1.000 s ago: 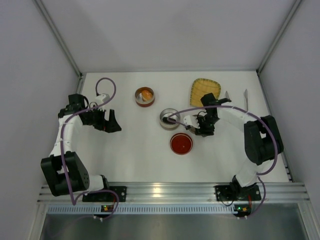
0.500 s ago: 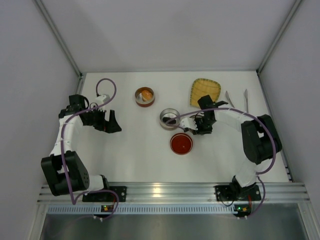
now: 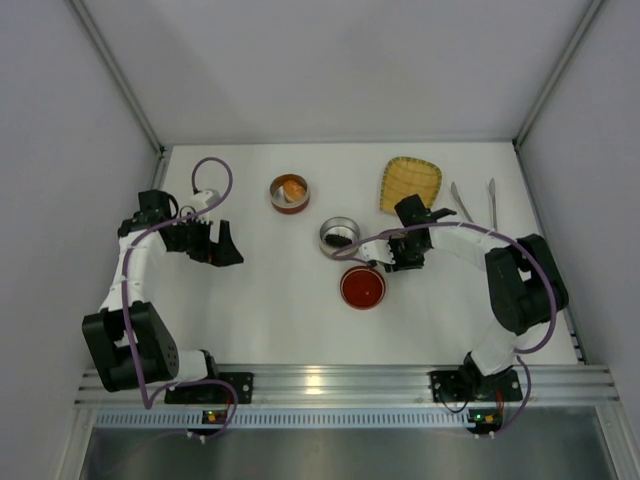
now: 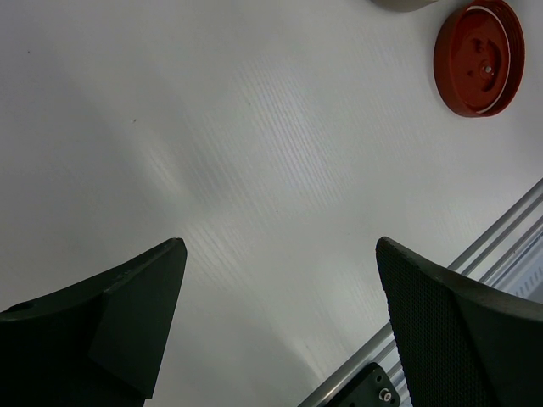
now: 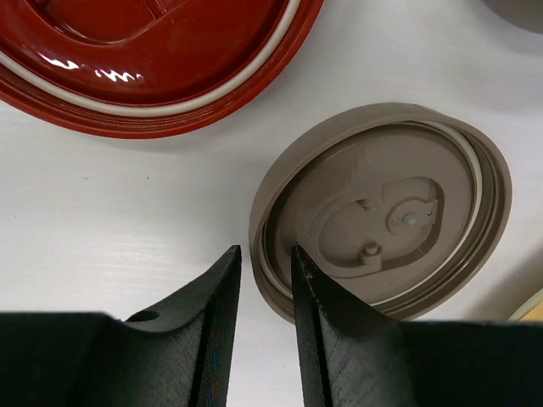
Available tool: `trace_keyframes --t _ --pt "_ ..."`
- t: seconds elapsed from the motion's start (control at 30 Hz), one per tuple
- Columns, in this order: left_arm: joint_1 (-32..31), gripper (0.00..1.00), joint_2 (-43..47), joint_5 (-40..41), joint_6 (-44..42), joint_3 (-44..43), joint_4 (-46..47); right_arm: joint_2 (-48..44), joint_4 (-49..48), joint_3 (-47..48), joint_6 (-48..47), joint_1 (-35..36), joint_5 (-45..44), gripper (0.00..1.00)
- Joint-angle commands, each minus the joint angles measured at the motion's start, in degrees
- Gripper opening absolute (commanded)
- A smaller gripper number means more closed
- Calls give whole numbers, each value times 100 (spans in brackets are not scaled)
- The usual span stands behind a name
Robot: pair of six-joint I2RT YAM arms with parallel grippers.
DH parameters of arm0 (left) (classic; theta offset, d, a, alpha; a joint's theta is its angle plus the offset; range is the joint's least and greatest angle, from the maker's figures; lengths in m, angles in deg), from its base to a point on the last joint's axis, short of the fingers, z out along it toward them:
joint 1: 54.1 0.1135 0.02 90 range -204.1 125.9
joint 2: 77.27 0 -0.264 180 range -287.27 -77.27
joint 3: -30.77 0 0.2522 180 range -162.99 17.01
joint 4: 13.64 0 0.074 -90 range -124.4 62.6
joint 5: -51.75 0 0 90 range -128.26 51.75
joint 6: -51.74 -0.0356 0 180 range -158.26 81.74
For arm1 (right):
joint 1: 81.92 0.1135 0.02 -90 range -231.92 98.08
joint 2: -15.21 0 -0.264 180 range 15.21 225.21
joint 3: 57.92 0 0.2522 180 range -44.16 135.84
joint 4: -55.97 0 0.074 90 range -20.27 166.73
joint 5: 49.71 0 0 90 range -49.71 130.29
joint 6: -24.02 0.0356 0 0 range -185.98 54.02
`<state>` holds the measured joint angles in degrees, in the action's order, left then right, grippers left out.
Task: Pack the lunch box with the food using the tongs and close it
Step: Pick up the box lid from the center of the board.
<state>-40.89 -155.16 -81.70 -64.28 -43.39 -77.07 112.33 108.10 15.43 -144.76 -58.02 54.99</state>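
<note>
The orange food chunk (image 3: pixel 292 188) lies in a red tin (image 3: pixel 290 203). The black piece (image 3: pixel 341 238) lies in a grey tin (image 3: pixel 328 229). The tongs (image 3: pixel 460 200) rest on the table at the far right, away from both grippers. My right gripper (image 3: pixel 392 258) (image 5: pixel 264 252) has narrow jaws astride the rim of an upturned taupe lid (image 5: pixel 382 203), one finger inside it and one outside. A red lid (image 3: pixel 362 287) (image 5: pixel 144 51) lies just beyond. My left gripper (image 3: pixel 222 248) (image 4: pixel 280 246) hangs wide open over bare table, holding nothing.
A yellow woven tray (image 3: pixel 410 185) sits behind the right gripper. The red lid (image 4: pixel 479 58) also shows at the top right of the left wrist view. The aluminium rail (image 3: pixel 330 380) runs along the near edge, and white walls enclose the table.
My right gripper's jaws have narrowed and it has shifted slightly towards the near side and the red lid, uncovering the tongs. The left arm has not moved.
</note>
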Motion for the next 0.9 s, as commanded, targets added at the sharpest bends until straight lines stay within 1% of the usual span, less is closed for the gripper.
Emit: trace_keyframes --t 0.0,0.2,0.43,0.53,0.63,0.73,0.8,0.87 --pt "6 98 133 -121 -17 29 142 -26 232 -281 91 159 279 30" --pt "6 98 125 -85 44 -24 195 -132 302 -360 118 167 341 31" --pt "15 98 81 -103 62 -77 168 -106 241 -405 153 159 323 30" --pt "6 98 72 -86 62 -60 186 -27 206 -405 170 168 306 28" --pt "15 98 81 -77 62 -42 194 52 118 -422 197 168 270 23" --pt "6 98 72 -77 71 -51 195 114 57 -440 267 176 235 14" --pt "15 98 63 -86 80 -77 195 105 65 -457 319 168 244 0" --pt "15 98 63 -129 88 -103 160 -8 161 -370 495 168 261 0"
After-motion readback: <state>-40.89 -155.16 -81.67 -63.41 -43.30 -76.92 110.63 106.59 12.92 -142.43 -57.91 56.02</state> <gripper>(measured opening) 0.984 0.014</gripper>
